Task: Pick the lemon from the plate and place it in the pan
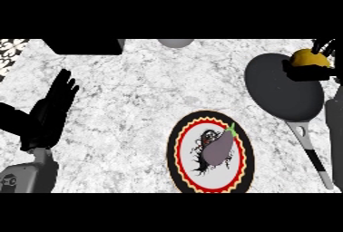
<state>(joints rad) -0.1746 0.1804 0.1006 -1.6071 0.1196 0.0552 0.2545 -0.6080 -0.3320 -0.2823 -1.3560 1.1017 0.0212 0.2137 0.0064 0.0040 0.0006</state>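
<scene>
The yellow lemon [307, 57] is held over the upper right edge of the dark pan [278, 88], with my right hand [309, 69] curled round it from below and from the right. The pan lies at the right of the counter, its long handle pointing down toward the front edge. The plate [185, 136], black-rimmed with a red and yellow border, sits at the lower middle and holds a purple eggplant [218, 149]. My left hand [53, 106] rests open at the left, fingers up.
A black box-like object [84, 46] stands at the back left and a grey round object [176, 42] at the back middle. A patterned strip [10, 54] runs along the far left edge. Marble counter stretches between plate and left hand.
</scene>
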